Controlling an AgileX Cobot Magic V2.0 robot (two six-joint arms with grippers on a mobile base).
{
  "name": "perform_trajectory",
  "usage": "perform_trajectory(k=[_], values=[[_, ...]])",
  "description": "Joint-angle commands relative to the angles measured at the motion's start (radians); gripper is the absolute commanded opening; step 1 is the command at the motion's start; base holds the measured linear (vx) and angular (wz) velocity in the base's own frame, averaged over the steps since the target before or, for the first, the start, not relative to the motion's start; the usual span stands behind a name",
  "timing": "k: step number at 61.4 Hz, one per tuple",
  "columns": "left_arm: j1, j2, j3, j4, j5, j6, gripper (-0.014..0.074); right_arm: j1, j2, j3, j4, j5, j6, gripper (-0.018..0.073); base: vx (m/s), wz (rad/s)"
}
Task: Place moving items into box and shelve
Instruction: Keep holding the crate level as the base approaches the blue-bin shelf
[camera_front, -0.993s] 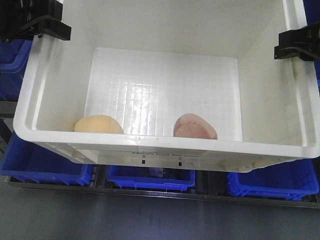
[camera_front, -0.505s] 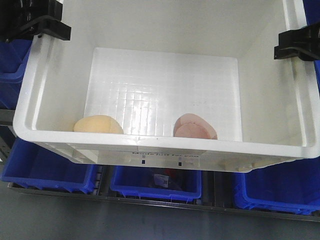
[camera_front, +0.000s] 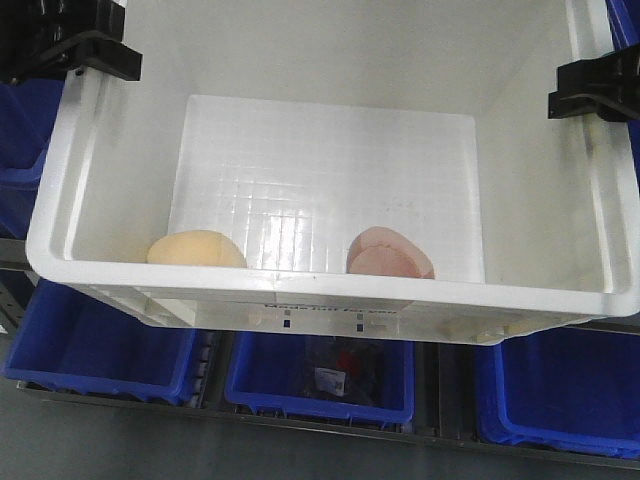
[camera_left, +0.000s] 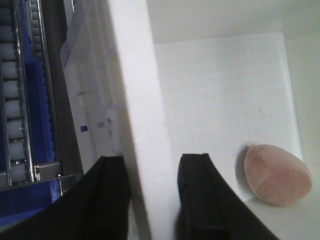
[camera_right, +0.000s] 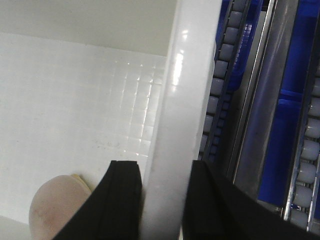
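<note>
The box is a big white tote held up between both arms. On its floor by the near wall lie the moving items: a cream-yellow toy at the left and a pink one right of centre. My left gripper clamps the left rim, and the left wrist view shows it astride the rim with the pink toy inside. My right gripper clamps the right rim, and in the right wrist view this gripper straddles the rim beside the pink toy.
Blue bins stand on a shelf under the box: one at the left, one in the middle holding small items, one at the right. Another blue bin is behind the left rim. Roller rails flank the box.
In the front view the blue bins and shelf edge below have slid down and look larger. The box, both toys and both grippers keep their places in the frame.
</note>
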Motion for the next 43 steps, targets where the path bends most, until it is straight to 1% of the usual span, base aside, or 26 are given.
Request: perform_trajectory(k=[1,43], values=[[-0.016,-0.046,-0.043,-0.144,-0.119,0.014,-0.0006,0.005,-0.037,-0.043,0.11,-0.112,-0.015,-0.0006,0.08,0.02],[-0.016,-0.046,-0.043,-0.144,-0.119,0.014,-0.0006,0.005,-0.037,-0.043,0.11,-0.112,-0.015,-0.0006,0.06,0.0]])
